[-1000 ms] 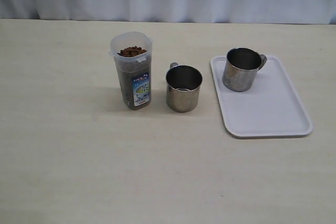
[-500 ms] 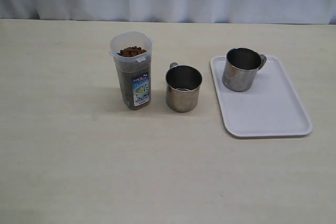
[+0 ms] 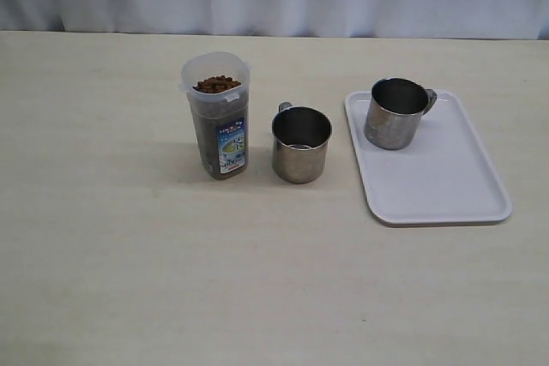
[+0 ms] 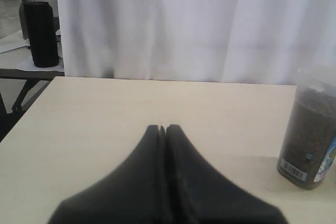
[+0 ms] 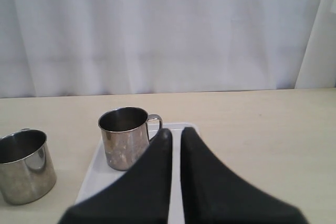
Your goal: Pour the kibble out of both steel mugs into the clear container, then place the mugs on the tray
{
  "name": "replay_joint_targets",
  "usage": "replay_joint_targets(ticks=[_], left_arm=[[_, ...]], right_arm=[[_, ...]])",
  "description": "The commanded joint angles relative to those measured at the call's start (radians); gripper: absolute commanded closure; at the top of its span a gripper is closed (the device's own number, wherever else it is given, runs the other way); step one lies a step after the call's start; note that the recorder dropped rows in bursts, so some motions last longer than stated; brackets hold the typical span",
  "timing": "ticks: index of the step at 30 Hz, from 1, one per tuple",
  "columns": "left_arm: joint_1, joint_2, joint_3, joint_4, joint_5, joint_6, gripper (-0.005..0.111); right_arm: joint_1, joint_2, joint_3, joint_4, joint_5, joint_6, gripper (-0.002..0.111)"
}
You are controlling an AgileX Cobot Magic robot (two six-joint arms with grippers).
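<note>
Nothing moved since earlier: left gripper (image 4: pixel 162 128), right gripper (image 5: pixel 176 130) pinched closed, empty; table mug (image 3: pixel 301 145) seemingly empty, interior dim.

Left tool (image 4: pixel 161 128): I see its two dark fingers pressed flat together, tips touching, empty.
Right tool (image 5: pixel 176 131): I see its fingers drawn in with only a thin slit between the tips, empty.
Pose: I read both tools as roughly level, pointing forward.

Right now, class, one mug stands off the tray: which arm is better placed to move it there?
Probably the right: the right gripper, shut, faces both the loose mug and the tray; the left gripper faces only the clear container.
</note>
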Motion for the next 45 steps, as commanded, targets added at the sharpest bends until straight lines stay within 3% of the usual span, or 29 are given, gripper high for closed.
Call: replay_joint_targets(ticks=[1, 19, 28, 30, 34, 37, 39, 43, 45], left_arm=[[0.001, -0.002, 0.003, 0.004, -0.001, 0.000, 0.107], [0.001, -0.002, 0.003, 0.004, -0.001, 0.000, 0.107], [0.001, -0.002, 0.003, 0.004, -0.001, 0.000, 0.107], [0.001, -0.002, 0.003, 0.004, -0.001, 0.000, 0.107], [0.001, -0.002, 0.003, 0.004, -0.001, 0.000, 0.107], [0.001, -0.002, 0.003, 0.004, -0.001, 0.000, 0.107], [0.001, -0.002, 0.003, 0.004, -0.001, 0.000, 0.107], [0.001, -0.002, 0.003, 0.004, -0.001, 0.000, 0.107], [0.001, -0.002, 0.003, 0.004, -0.001, 0.000, 0.107]], right_arm=[[-0.002, -0.003, 0.003, 0.007, -0.002, 0.000, 0.104], [-0.002, -0.003, 0.003, 0.047, -0.019, 0.000, 0.104], [-0.002, -0.003, 0.003, 0.054, -0.348, -0.008, 0.104], [-0.002, -0.003, 0.003, 0.113, -0.407, 0.157, 0.104], [-0.002, 0.072, 0.003, -0.140, -0.425, 0.429, 0.104], [-0.002, 0.280, 0.003, -0.593, -0.687, 0.715, 0.104], [-0.002, 0.420, 0.003, -0.786, -0.860, 0.755, 0.104], [-0.002, 0.762, -0.009, -0.811, -0.999, 0.694, 0.103], [-0.002, 0.997, -0.069, -0.821, -1.084, 0.696, 0.089]])
